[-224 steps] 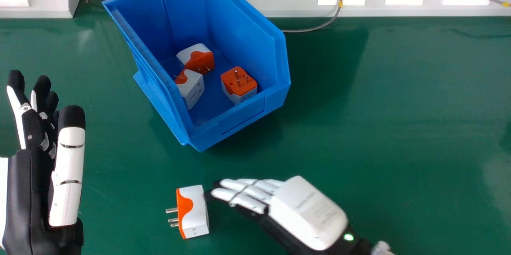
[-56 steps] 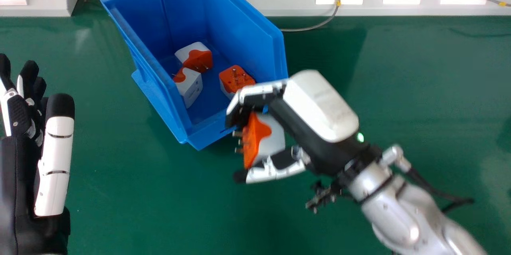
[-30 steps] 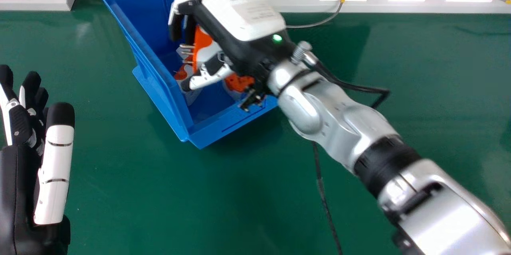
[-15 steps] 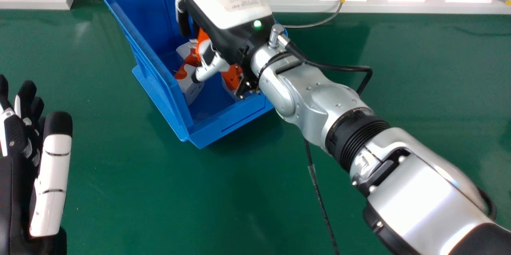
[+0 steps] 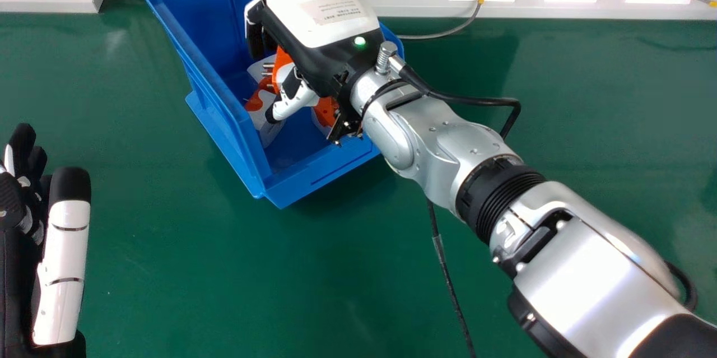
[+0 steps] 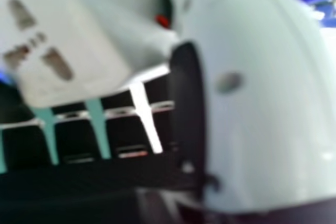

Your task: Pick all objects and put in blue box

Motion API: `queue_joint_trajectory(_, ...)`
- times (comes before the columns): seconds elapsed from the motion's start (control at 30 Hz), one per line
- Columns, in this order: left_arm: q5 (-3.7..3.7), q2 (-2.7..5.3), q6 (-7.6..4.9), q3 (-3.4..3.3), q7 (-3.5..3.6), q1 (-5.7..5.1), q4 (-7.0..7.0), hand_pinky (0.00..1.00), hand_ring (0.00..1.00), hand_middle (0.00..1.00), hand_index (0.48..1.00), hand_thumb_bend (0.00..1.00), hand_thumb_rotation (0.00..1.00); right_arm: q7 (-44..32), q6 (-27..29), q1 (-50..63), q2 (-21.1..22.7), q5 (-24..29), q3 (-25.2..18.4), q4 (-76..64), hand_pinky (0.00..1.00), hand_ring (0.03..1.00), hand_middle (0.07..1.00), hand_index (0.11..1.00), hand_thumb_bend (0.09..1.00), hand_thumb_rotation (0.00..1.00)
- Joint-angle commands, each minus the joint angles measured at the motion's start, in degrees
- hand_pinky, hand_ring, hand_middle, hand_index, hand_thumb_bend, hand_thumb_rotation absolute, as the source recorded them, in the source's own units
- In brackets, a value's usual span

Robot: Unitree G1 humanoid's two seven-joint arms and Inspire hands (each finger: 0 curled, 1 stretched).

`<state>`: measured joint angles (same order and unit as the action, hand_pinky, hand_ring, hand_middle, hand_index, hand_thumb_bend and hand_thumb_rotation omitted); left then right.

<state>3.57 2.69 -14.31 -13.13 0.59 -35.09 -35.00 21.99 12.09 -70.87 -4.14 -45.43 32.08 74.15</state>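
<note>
Over the floor of the blue box, my right hand has carried the white-and-orange plug adapter in from the green table top, its fingers and thumb closed round it; only the release, I judge, remains for this piece, above three other adapters. Whereas the head view gives the metal pins, the right hand view gives the slotted socket face. Straight-fingered, my left hand lies at the head view's left edge.
</note>
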Motion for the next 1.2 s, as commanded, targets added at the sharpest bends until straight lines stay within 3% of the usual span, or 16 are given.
queue_joint_trajectory(0.0,0.26,0.12,-0.73,0.26,-0.16,-0.28,-1.46,1.0,1.0,1.0,1.0,0.69,0.85,-1.2,-1.1,-1.3,0.0,0.9,-0.4,-0.1,0.3,0.447,0.573,0.507,0.488,0.0)
queue_joint_trajectory(0.1,-0.88,0.51,-0.45,0.49,-0.69,-0.25,-1.68,1.0,1.0,1.0,1.0,0.69,0.84,-4.1,-3.5,-1.6,-0.1,0.2,0.7,0.1,0.32,0.452,0.551,0.508,0.493,0.0)
queue_joint_trajectory(0.2,-1.16,0.41,-0.55,0.52,-0.76,-0.01,-1.46,1.0,1.0,1.0,1.0,0.7,0.84,-4.5,-4.8,-1.5,0.3,-1.6,3.0,-0.2,0.38,0.522,0.612,0.573,0.505,0.08)
queue_joint_trajectory(0.33,-1.35,0.26,-0.97,0.47,-0.88,0.52,-1.03,1.0,1.0,1.0,1.0,0.71,0.84,-2.4,-5.9,-0.8,0.7,-3.1,5.0,-0.5,0.68,0.8,0.841,0.822,0.558,0.44)
queue_joint_trajectory(0.37,-1.13,0.2,-1.04,0.5,-0.77,0.69,-0.94,1.0,1.0,1.0,1.0,0.71,0.84,-2.4,-6.1,-0.8,0.7,-3.2,5.3,-0.4,0.68,0.8,0.841,0.822,0.558,0.44)
queue_joint_trajectory(0.43,-1.02,0.06,-1.23,0.5,-0.62,1.02,-0.7,1.0,1.0,1.0,1.0,0.71,0.84,-2.0,-6.2,-0.5,0.8,-3.2,5.6,-0.4,0.76,0.872,0.898,0.886,0.578,0.55)
queue_joint_trajectory(0.5,-0.61,-0.2,-1.37,0.46,-0.28,1.39,-0.31,1.0,1.0,1.0,1.0,0.68,0.85,-2.2,-6.3,-0.2,0.9,-3.1,5.8,-0.6,0.82,0.918,0.935,0.927,0.587,0.63)
queue_joint_trajectory(0.53,-0.75,-0.28,-1.42,0.43,-0.26,1.54,-0.16,1.0,1.0,1.0,1.0,0.67,0.85,-2.1,-6.3,0.0,1.0,-3.1,5.9,-0.6,0.84,0.935,0.948,0.942,0.588,0.65)
queue_joint_trajectory(0.6,-1.22,-0.4,-1.4,0.38,-0.31,1.76,-0.01,1.0,1.0,1.0,1.0,0.67,0.85,-2.3,-6.2,0.5,1.2,-2.9,5.7,-0.9,0.87,0.948,0.959,0.954,0.586,0.68)
queue_joint_trajectory(0.8,-1.56,-0.62,-0.91,0.36,-0.37,2.61,0.27,1.0,1.0,1.0,1.0,0.65,0.85,0.4,-5.5,1.9,2.0,-1.8,4.9,-1.5,0.91,0.974,0.979,0.977,0.566,0.72)
queue_joint_trajectory(0.87,-1.44,-0.7,-1.07,0.38,-0.31,2.97,0.57,1.0,1.0,1.0,1.0,0.65,0.86,0.9,-5.3,2.1,2.1,-1.3,4.6,-1.6,0.92,0.987,0.99,0.988,0.553,0.73)
queue_joint_trajectory(0.9,-0.95,-0.78,-1.17,0.44,-0.08,3.14,0.76,1.0,1.0,1.0,1.0,0.65,0.86,0.9,-5.2,2.1,2.2,-1.1,4.5,-1.7,0.92,0.987,0.99,0.988,0.553,0.73)
queue_joint_trajectory(1.03,-1.68,-0.91,-1.51,0.41,-0.28,3.57,1.27,1.0,1.0,1.0,1.0,0.65,0.85,1.3,-4.7,2.4,2.5,-0.2,3.3,-2.5,0.93,0.995,0.996,0.996,0.532,0.76)
queue_joint_trajectory(1.17,-1.15,-1.0,-1.71,0.41,-0.21,4.0,1.74,1.0,1.0,1.0,1.0,0.65,0.85,4.2,-1.5,4.0,4.3,1.5,1.2,-5.7,0.93,0.998,0.999,0.999,0.504,0.78)
